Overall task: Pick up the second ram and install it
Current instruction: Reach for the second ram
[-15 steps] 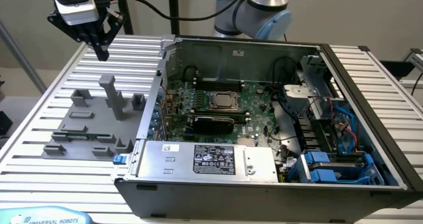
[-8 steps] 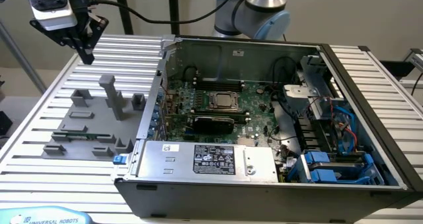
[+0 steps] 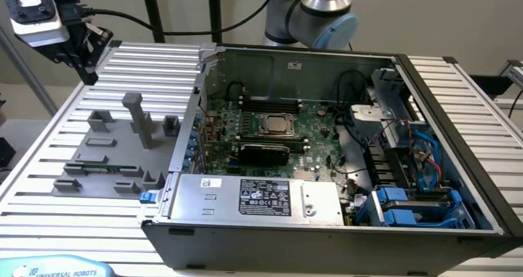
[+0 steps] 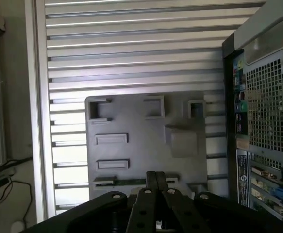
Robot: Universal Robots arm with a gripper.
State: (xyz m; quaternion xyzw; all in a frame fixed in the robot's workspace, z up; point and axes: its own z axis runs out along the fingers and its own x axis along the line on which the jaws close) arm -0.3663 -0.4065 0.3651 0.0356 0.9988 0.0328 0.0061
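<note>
Closed fingers, holding nothing, mark the gripper (image 4: 156, 175) in the wrist view. The second ram (image 4: 126, 182) stands on its long edge just beyond its tips on the grey holder plate (image 4: 146, 145), long axis crossing them. The exterior view adds the height gap: the gripper (image 3: 86, 68) hangs well above the surface (image 3: 49, 228), and the second ram (image 3: 92, 167) sits below it, to the exterior view's left of the open computer case (image 3: 327, 240).
</note>
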